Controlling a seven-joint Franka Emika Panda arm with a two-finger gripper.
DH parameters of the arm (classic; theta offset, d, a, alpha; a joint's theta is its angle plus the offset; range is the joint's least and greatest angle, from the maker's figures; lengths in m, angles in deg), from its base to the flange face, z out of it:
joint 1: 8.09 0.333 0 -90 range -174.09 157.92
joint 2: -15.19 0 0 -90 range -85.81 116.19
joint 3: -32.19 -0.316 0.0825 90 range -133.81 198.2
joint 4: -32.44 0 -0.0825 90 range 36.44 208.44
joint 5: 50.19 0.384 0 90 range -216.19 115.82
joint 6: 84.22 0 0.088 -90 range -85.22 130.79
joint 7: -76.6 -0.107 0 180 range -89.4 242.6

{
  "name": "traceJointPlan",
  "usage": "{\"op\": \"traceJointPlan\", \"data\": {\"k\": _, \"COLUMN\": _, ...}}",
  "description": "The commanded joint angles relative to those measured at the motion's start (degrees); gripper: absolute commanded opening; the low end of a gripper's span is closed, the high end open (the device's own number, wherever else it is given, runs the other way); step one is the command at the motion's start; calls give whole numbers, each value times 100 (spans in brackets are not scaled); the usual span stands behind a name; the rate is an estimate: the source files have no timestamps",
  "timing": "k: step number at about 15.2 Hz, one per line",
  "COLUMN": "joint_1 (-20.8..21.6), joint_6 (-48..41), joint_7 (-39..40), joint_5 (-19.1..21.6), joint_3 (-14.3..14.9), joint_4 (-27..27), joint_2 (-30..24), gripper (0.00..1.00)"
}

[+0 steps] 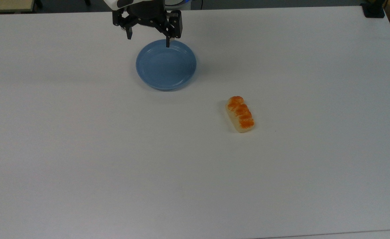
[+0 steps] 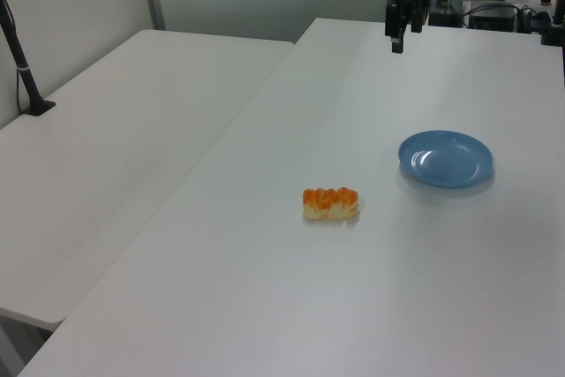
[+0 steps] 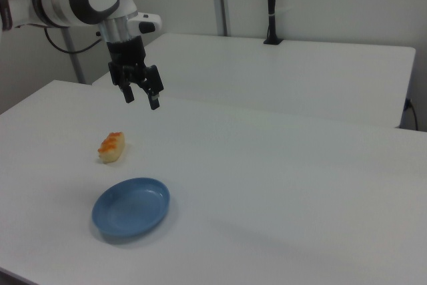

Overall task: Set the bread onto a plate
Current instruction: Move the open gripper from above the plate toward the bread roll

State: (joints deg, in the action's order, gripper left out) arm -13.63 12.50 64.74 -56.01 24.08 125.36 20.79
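The bread (image 1: 240,114) lies flat on the white tabletop (image 1: 82,149), glazed side up, nearer the camera in the top view than the plate and off to the plate's lower right there. It touches nothing but the tabletop and sits well apart from the plate. In the left view the loaf (image 2: 331,203) lies to the plate's lower left; in the right view (image 3: 111,147) it lies beyond the plate, to its upper left.

The plate (image 1: 166,64) rests upright on the tabletop with nothing in it; it also shows in the left view (image 2: 445,158) and the right view (image 3: 131,207).

Farther back in the top view, the end effector (image 1: 148,39) hangs in the air above the plate's far rim, its two fingers spread apart and pointing down, gripping nothing. In the right view (image 3: 141,98) it hovers clear of the tabletop, higher than the bread.
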Motion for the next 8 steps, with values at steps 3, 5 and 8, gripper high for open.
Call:
{"op": "traceJointPlan", "data": {"k": 3, "joint_1": 203, "joint_6": 102, "joint_7": 428, "joint_5": -33, "joint_3": 231, "joint_4": 129, "joint_2": -103, "gripper": 100}}
{"op": "traceJointPlan", "data": {"k": 5, "joint_1": 203, "joint_6": 102, "joint_7": 491, "joint_5": 11, "joint_3": 231, "joint_4": 129, "joint_2": -103, "gripper": 100}}
{"op": "traceJointPlan", "data": {"k": 8, "joint_1": 211, "joint_6": 102, "joint_7": 491, "joint_5": 28, "joint_3": 231, "joint_4": 129, "joint_2": -103, "gripper": 100}}
